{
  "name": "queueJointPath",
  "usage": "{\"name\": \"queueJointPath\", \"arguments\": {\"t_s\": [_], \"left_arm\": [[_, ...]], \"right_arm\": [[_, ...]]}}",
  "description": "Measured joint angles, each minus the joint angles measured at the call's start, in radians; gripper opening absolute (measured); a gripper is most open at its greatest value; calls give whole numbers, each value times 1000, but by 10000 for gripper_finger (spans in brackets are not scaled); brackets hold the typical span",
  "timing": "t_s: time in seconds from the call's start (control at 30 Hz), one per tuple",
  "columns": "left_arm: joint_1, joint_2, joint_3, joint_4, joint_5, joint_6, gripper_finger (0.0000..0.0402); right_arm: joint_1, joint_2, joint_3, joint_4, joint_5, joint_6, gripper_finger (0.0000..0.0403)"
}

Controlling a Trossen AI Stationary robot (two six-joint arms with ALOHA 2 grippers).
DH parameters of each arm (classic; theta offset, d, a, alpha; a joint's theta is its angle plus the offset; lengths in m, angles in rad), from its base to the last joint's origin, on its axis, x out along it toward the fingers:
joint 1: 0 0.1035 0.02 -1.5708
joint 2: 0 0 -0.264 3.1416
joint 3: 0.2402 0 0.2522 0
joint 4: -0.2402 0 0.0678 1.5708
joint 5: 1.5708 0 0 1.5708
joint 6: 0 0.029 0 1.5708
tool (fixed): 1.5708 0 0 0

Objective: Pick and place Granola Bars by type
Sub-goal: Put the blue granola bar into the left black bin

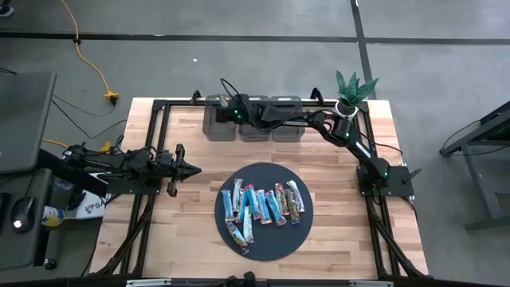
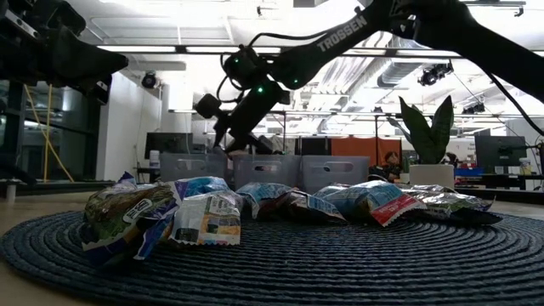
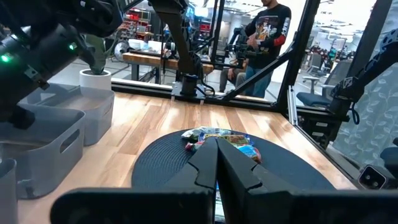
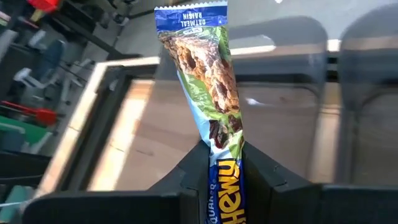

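**Granola bar held over the grey bins**

Granola Bars (image 1: 261, 204) are seen spread in a loose row on a round dark mat (image 1: 231, 239) in the middle of the wooden surface (image 1: 183, 135), with two more lying nearer the mat's front edge. Most wrappers are light blue; a few green-brown ones are mixed in.

One oatmeal raisin bar (image 4: 211, 87) is clamped by its lower end between the closed fingers of the right end effector (image 4: 225, 163), the wrapper standing up and leaning slightly. In the high view the right end effector (image 1: 231, 108) is reached out over the leftmost of three grey bins (image 1: 253, 119), which are set side by side along the far edge of the surface. The gripped bar itself cannot be made out in that view.

The left end effector (image 1: 191, 169) is held above the surface just left of the mat, pointing toward it, with its fingers (image 3: 239, 174) pressed together and nothing between them.

A potted plant (image 1: 352, 89) is stood at the far right corner, beside the bins. A person (image 3: 267, 31) in a dark top is seen in the room beyond the surface.
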Motion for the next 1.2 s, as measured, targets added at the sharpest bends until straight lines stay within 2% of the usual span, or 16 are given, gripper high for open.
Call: {"name": "queueJointPath", "arguments": {"t_s": [0.37,0.83,1.0,1.2], "left_arm": [[0,0,0,0,0,0,1],[0,0,0,0,0,0,1],[0,0,0,0,0,0,1],[0,0,0,0,0,0,1]], "right_arm": [[-5,0,0,-29,-43,-24,61],[-5,0,0,-28,-96,-76,132],[-5,0,0,13,-144,-184,134],[-6,-7,0,112,-279,-346,134]]}}
